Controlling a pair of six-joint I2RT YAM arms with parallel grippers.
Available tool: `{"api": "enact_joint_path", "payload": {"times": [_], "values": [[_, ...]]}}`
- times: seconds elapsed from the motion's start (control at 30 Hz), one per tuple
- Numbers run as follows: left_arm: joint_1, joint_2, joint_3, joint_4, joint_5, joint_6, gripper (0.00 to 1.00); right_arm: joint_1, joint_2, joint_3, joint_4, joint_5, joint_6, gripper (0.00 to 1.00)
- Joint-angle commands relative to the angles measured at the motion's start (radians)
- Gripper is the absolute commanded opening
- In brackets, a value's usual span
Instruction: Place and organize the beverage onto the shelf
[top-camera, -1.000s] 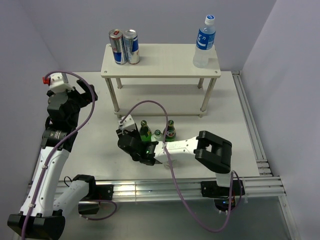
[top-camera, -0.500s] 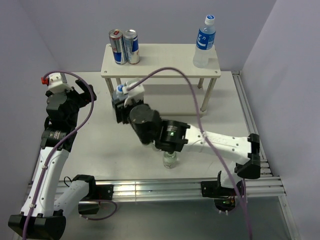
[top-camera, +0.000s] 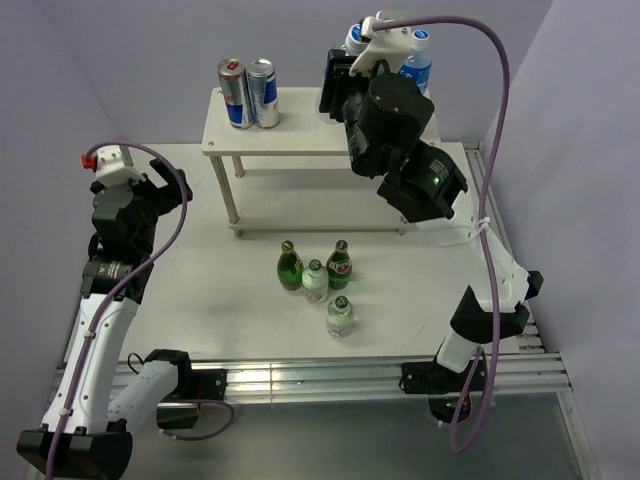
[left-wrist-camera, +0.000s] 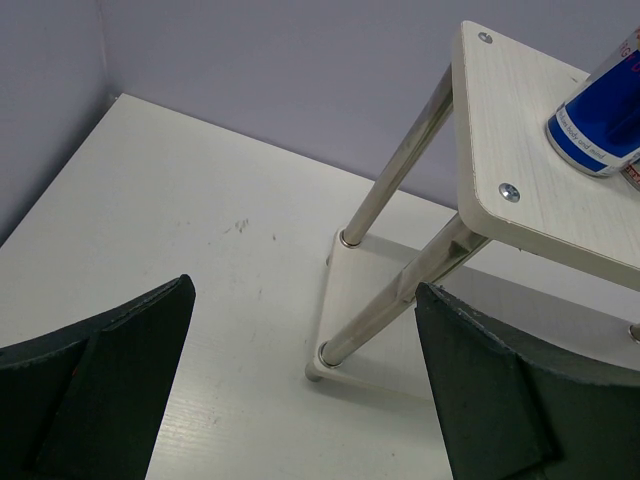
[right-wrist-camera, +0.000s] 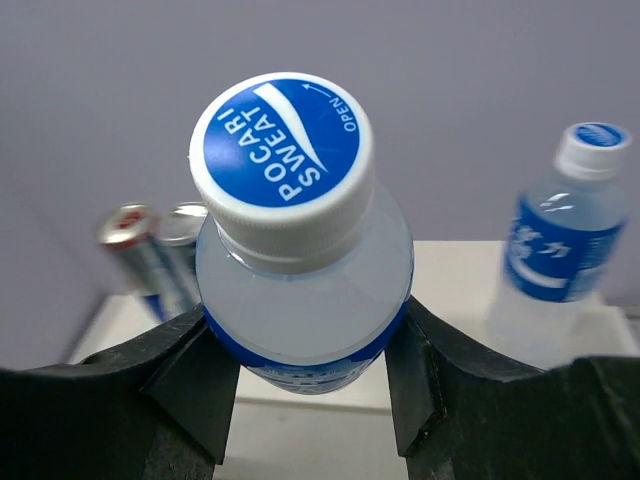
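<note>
The cream-white shelf (top-camera: 300, 130) stands at the back of the table. Two blue cans (top-camera: 248, 93) stand on its top board at the left, and a Pocari Sweat bottle (top-camera: 418, 60) stands at the right, partly hidden by my right arm. My right gripper (top-camera: 340, 85) is shut on a second Pocari Sweat bottle (right-wrist-camera: 290, 200), held upright over the middle of the top board (right-wrist-camera: 450, 270). Its cap shows from above (top-camera: 355, 38). My left gripper (top-camera: 165, 190) is open and empty, left of the shelf's front-left leg (left-wrist-camera: 385, 310).
Two green glass bottles (top-camera: 290, 266) (top-camera: 340, 262) and two clear ones (top-camera: 316, 280) (top-camera: 340, 316) stand on the table in front of the shelf. The shelf's lower board (top-camera: 320, 210) shows nothing on it. A metal rail (top-camera: 500, 250) runs along the table's right edge.
My right arm has swung from low over the table near the small bottles, up and back, and now holds the Pocari Sweat bottle over the shelf's top board. The left arm is still.
</note>
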Motion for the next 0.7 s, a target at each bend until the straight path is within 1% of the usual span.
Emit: {"api": "enact_joint_path", "payload": {"times": [0.0,0.1,0.13,0.23,0.37,0.47,0.67], "values": [[0.006,-0.019,0.014,0.022,0.017,-0.007,0.99,-0.085,-0.025,0.005,0.019,-0.022,-0.028,0.0],[0.006,-0.019,0.017,0.022,0.017,-0.007,0.99,-0.16,-0.022,-0.005,-0.024,-0.092,0.029,0.0],[0.007,-0.017,0.017,0.022,0.018,-0.007,0.99,-0.209,-0.022,-0.011,-0.034,-0.105,0.047,0.0],[0.007,-0.02,0.017,0.022,0.018,-0.007,0.99,-0.265,-0.019,-0.049,-0.018,-0.12,0.041,0.0],[0.007,-0.022,0.016,0.02,0.017,-0.007,0.99,-0.314,-0.014,-0.1,-0.001,-0.129,0.049,0.0],[0.007,-0.02,0.017,0.022,0.018,-0.007,0.99,-0.357,0.003,-0.111,-0.024,-0.165,0.098,0.0],[0.007,-0.02,0.017,0.02,0.018,-0.007,0.99,-0.388,0.041,-0.126,-0.041,-0.174,0.138,0.0]]}}
